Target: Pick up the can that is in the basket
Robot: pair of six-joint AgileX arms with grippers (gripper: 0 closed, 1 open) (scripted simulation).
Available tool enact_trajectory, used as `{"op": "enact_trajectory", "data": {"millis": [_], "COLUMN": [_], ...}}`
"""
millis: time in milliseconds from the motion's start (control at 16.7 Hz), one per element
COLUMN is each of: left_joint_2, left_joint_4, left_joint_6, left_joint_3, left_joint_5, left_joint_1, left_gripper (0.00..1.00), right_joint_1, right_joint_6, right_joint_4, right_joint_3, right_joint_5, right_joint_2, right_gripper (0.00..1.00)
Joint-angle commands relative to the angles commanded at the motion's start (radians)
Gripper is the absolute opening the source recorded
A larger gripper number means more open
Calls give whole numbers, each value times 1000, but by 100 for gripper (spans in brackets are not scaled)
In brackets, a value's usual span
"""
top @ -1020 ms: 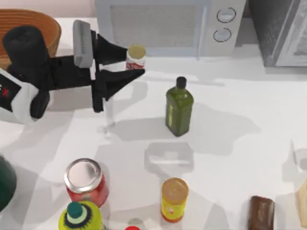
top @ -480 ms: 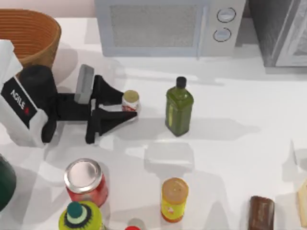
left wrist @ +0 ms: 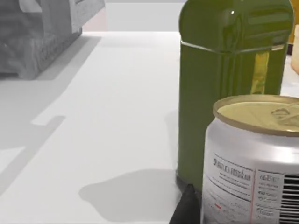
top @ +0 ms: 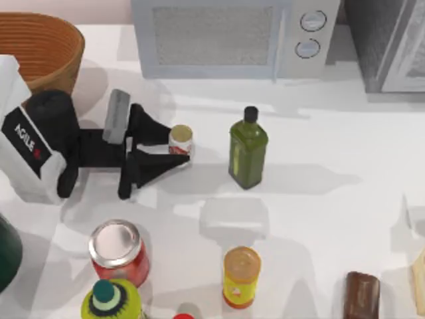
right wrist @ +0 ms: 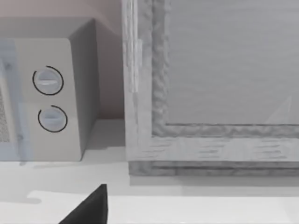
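While the left gripper [top: 174,147] clasped the can [top: 180,140], both were on the table's left, well clear of the wicker basket [top: 46,46].
From the left wrist, the can [left wrist: 254,163] stood upright between the jaws, just before the green bottle [left wrist: 233,79]; from the right wrist, a microwave [right wrist: 46,98] appeared.

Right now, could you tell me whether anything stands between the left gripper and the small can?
Nothing visible does. The left gripper already has the small can between its fingers, out on the table and away from the basket. The green bottle stands just beyond it, apart from the can.
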Motion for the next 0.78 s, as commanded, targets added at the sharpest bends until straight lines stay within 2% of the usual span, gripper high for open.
{"op": "enact_trajectory", "data": {"millis": [540,780], "left_joint_2": [0,0], "left_joint_4": [0,0], "left_joint_6": [0,0], "left_joint_3": [0,0], "left_joint_5": [0,0], "left_joint_1": [0,0], "left_gripper": [98,100], "right_joint_1": [0,0], "right_joint_6": [0,0], "right_joint_4": [0,0], "right_joint_3": [0,0], "right_joint_5": [0,0], "right_joint_2": [0,0], "right_gripper": [100,100]}}
